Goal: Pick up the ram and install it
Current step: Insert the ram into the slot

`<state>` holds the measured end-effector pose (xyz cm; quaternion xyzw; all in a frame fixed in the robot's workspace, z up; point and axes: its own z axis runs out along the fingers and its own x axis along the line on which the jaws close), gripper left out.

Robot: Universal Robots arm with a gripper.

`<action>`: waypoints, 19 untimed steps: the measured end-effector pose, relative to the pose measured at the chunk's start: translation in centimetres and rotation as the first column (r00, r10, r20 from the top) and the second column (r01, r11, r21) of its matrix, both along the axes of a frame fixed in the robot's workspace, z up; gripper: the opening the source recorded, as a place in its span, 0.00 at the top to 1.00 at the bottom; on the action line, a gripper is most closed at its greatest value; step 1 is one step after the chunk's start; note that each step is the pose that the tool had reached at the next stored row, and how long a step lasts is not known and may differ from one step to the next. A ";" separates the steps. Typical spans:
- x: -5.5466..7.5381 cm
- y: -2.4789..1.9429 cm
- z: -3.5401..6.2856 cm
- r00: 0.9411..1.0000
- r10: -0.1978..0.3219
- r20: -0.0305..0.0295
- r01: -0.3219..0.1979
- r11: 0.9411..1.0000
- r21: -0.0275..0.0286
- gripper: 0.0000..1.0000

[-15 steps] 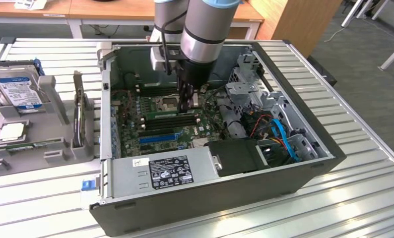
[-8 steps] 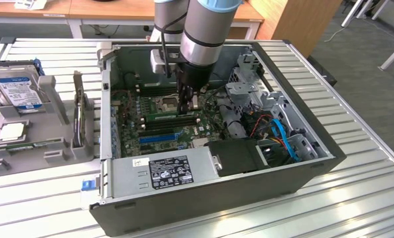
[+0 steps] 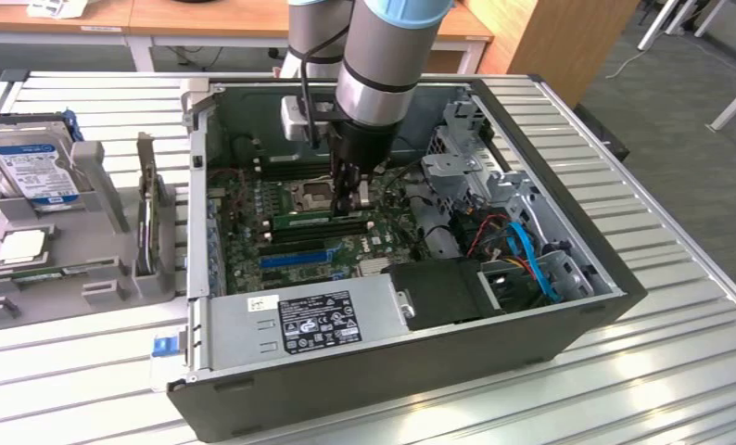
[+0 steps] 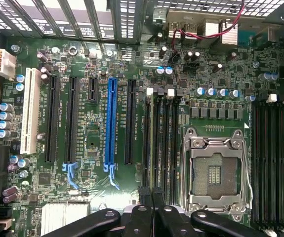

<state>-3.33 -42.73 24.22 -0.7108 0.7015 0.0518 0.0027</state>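
The ram [image 3: 312, 221] is a narrow green stick standing on edge in one of the black memory slots [image 4: 174, 143] beside the open processor socket [image 4: 216, 173], inside the open computer case [image 3: 566, 315]. In the wrist view the ram [image 4: 157, 143] shows edge-on, running along its slot and ending under my fingertips. My gripper [image 3: 349, 206] reaches straight down into the case over the end of the stick towards the exterior view's right. The gripper [image 4: 151, 193] is shut, its two black fingers pressed together on the stick's thin top edge.
A grey power supply [image 3: 306, 320] fills the case's near side, and a metal drive cage [image 3: 467, 176] with blue cables [image 3: 529, 255] stands at the exterior view's right. A grey holder outside the case carries a hard drive [image 3: 34, 167] and a silver processor chip [image 3: 22, 246].
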 end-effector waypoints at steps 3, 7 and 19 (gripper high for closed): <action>0.0 0.00 -0.01 1.000 0.000 0.000 0.000 1.000 0.000 0.88; 0.0 0.00 -0.02 1.000 -0.004 0.000 0.004 1.000 0.000 0.88; 0.0 -0.06 -0.05 1.000 -0.010 0.000 0.010 1.000 -0.002 0.88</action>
